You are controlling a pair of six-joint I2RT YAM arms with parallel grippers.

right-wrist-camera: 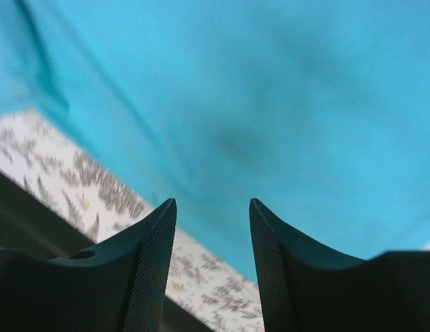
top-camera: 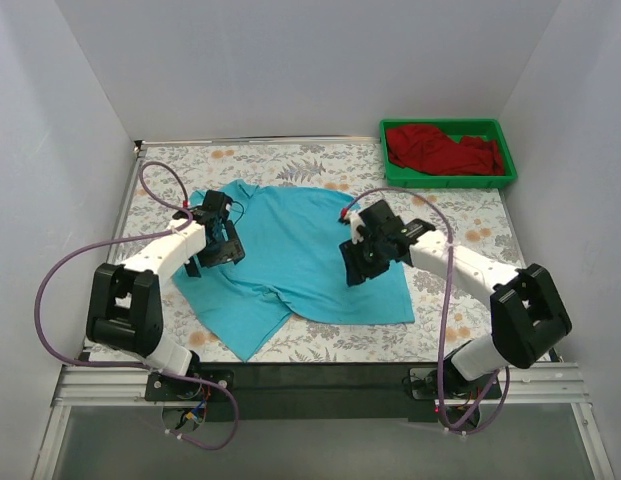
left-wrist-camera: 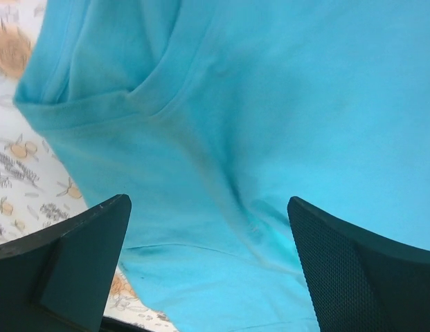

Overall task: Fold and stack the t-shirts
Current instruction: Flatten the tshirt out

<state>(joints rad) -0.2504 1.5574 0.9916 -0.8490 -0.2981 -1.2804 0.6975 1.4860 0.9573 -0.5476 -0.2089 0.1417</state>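
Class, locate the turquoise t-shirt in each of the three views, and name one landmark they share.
Top external: turquoise t-shirt spread at the picture's centre.
Left wrist: fills most of the frame, top and right.
Right wrist: fills the upper frame.
Shared landmark: leaf-print table cover, beside the shirt's edge in all three.

Turquoise t-shirt (top-camera: 310, 250): thin matt cloth, smooth, lightly creased, with stitched seams. Dark red t-shirt (top-camera: 440, 150): matt cloth, crumpled. Tray (top-camera: 445, 182): green plastic, slight gloss. Desk (top-camera: 470, 215): matt covering printed with leaves and flowers; whether cloth or paper cannot be told. Fingers (right-wrist-camera: 149, 277): black, matt, inner faces finely cross-hatched. Arm shells (top-camera: 470, 262): smooth white and black plastic. Rail (top-camera: 550, 383): dull silver metal.
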